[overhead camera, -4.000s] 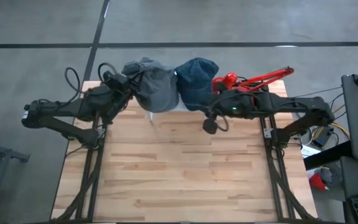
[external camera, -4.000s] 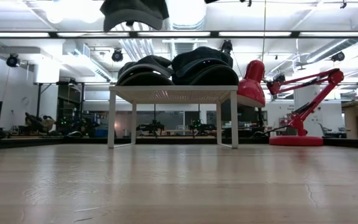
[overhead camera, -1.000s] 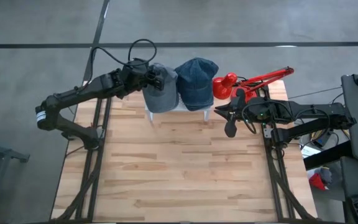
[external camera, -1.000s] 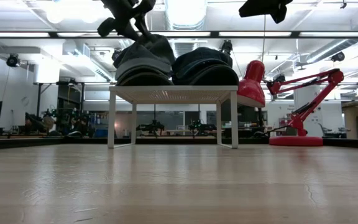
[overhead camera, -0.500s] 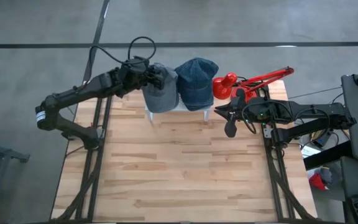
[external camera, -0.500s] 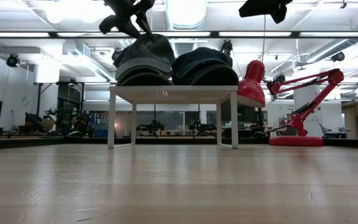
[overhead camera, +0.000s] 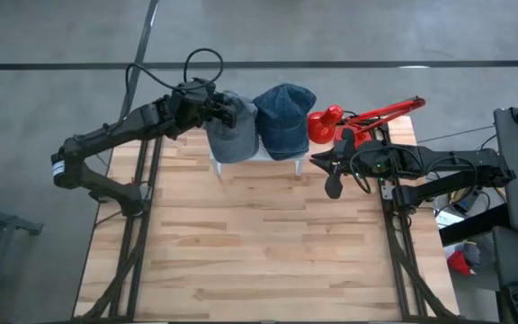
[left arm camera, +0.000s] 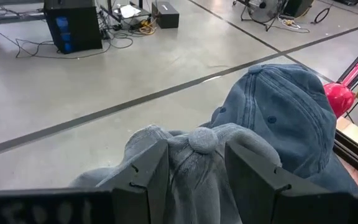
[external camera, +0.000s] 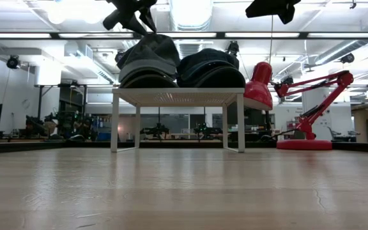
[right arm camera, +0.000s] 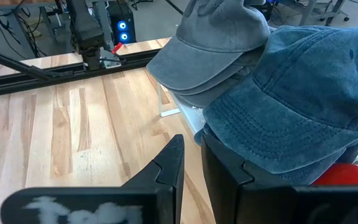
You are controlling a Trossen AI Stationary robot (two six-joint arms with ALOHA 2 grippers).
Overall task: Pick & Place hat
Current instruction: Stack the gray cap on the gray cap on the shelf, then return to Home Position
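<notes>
Left tool: at the far edge of the surface, left of centre, over the crown of the grey hat; fingers spread a little, one each side of the hat's top button, pressed against the bunched fabric.
Left tool, low view: just above the grey hat's peak, touching its top.
Grey hat: on the left half of the small white stand, crown pulled up toward the left tool; a second grey brim shows beneath it in the right wrist view, stacked.
Blue hat: on the right half of the stand, side by side with the grey hat and touching it; brim toward the near side.
Stand: white, four-legged, at the middle of the far edge of the surface; carries both hats.
Right tool: near the right edge of the surface, in its far half, raised clear of the wood; apart from the stand and both hats; fingers nearly together, a narrow gap between them, nothing held.
Right tool, low view: high up, above and right of the blue hat.
Red lamp: at the far right corner, shade just beside the blue hat, arm stretched toward the right edge.
Surface: light wooden planks, bare across the near half.
</notes>
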